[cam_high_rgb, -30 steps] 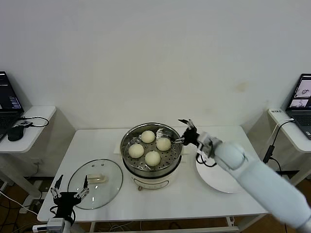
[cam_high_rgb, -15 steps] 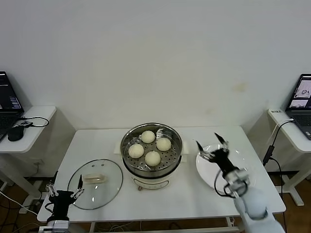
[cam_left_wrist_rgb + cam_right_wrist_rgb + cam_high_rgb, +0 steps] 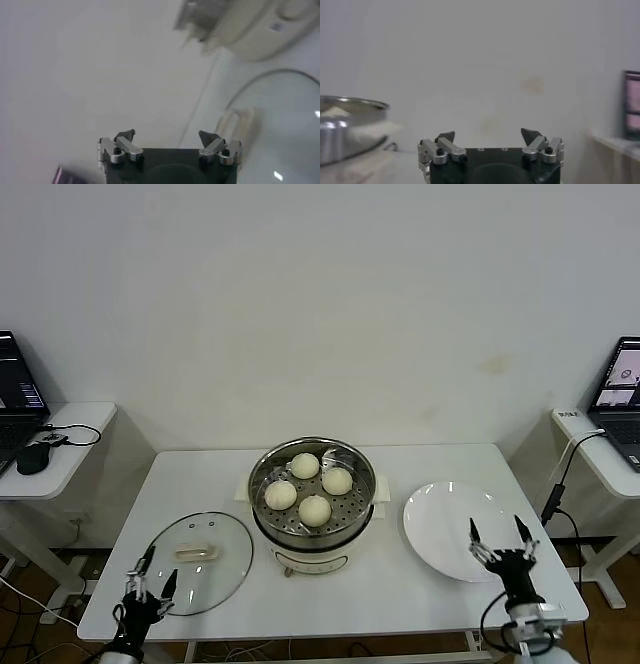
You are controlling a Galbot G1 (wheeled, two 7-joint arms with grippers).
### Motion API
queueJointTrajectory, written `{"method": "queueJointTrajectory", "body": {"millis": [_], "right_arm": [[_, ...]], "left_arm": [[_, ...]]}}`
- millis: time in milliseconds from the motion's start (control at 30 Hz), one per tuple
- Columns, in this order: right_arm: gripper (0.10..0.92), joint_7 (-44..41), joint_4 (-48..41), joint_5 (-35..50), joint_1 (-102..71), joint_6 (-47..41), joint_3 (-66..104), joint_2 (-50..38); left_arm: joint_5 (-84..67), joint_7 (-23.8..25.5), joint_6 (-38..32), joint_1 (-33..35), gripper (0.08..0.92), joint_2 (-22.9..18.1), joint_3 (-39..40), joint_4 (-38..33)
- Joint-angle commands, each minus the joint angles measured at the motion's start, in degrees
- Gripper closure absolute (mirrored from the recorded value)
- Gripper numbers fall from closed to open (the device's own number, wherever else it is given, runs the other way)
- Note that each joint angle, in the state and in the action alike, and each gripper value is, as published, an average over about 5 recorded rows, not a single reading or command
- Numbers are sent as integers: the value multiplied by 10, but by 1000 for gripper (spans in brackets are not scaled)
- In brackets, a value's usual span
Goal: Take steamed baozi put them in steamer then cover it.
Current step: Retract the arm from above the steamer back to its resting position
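Four baozi (image 3: pixel 310 484) inside steamer (image 3: pixel 313 529) at table (image 3: pixel 420 594) centre, on perforated tray, uncovered. Cover (image 3: pixel 197 561) flat on table just left of steamer, handle up, apart from it. Plate (image 3: pixel 440 534) bare, right of steamer. Left gripper (image 3: pixel 147 582) low at front table edge, beside cover's near rim, jaws spread, holding nothing. Right gripper (image 3: pixel 497 541) low at front right, over plate's near edge, jaws spread, holding nothing. Laptops (image 3: pixel 620 389) on side desks, well apart.
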Motion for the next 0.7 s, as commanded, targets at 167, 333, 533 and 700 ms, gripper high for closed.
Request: {"method": "queueJointTrajectory", "body": {"millis": [167,333,533,700], "right_arm": [[203,8,3,-15,-60,29,62,39],[202,8,-2,-22,-65,37,62,48],[203,8,-8,-30,-66,43,62,57],[203,9,-14,-34,-67,47,62,60]], "left_arm": [[145,26,1,-96,177,30,48,89],[144,30,3,-123,177,33,58,116],[144,27,2,-150,177,31,63,139],[143,30,4,-171,177,35,66,147]]}}
